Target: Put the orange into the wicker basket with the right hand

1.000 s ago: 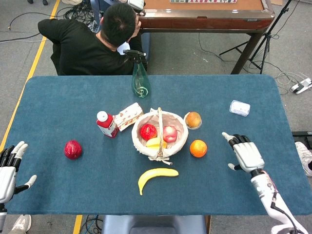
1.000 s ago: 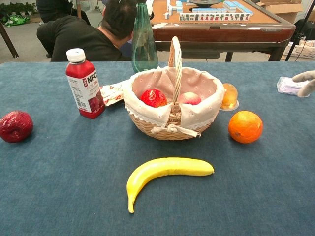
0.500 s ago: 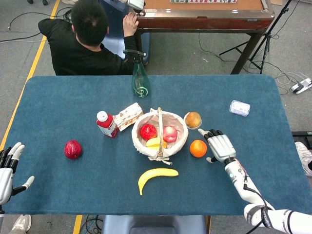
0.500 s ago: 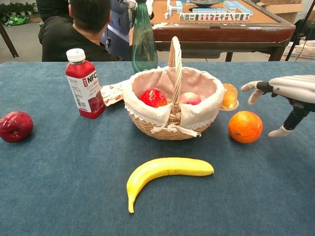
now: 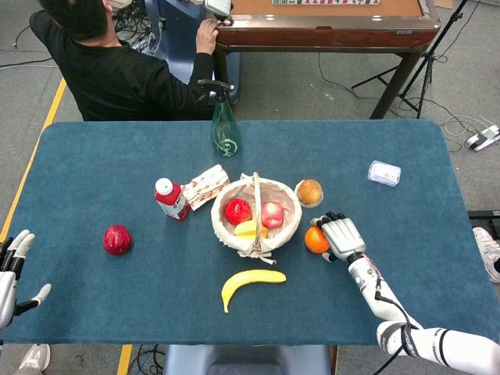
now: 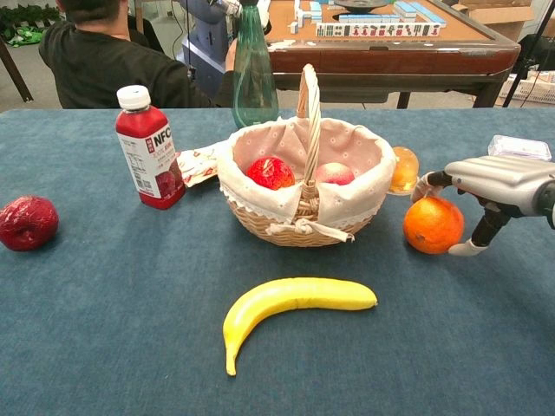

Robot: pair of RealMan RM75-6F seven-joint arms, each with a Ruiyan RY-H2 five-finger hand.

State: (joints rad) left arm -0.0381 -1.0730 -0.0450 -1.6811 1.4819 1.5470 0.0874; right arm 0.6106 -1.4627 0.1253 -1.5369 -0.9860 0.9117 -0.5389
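Note:
The orange [image 5: 314, 239] [image 6: 432, 224] lies on the blue table just right of the wicker basket [image 5: 221, 232] [image 6: 260, 224], a small gap apart from it. My right hand [image 5: 341, 236] [image 6: 499, 178] is at the orange's right side, fingers reaching over its top and thumb touching its lower right; the fingers are partly closed and the fruit rests on the cloth. The white-lined basket holds a red fruit, a pink apple and a yellow fruit. My left hand [image 5: 9, 275] hovers open at the table's near left corner, seen only in the head view.
A banana [image 5: 251, 281] lies in front of the basket. A red juice bottle [image 5: 172, 199] and a snack packet sit to its left, a green bottle [image 5: 224, 129] behind, a cupped fruit [image 5: 309, 191] at its right rim. A pomegranate [image 5: 116, 239] lies far left, a plastic box [image 5: 383, 173] far right.
My right hand has moved left across the table from the right edge and come against the orange. The left hand has slid slightly. The person behind the table has shifted left.

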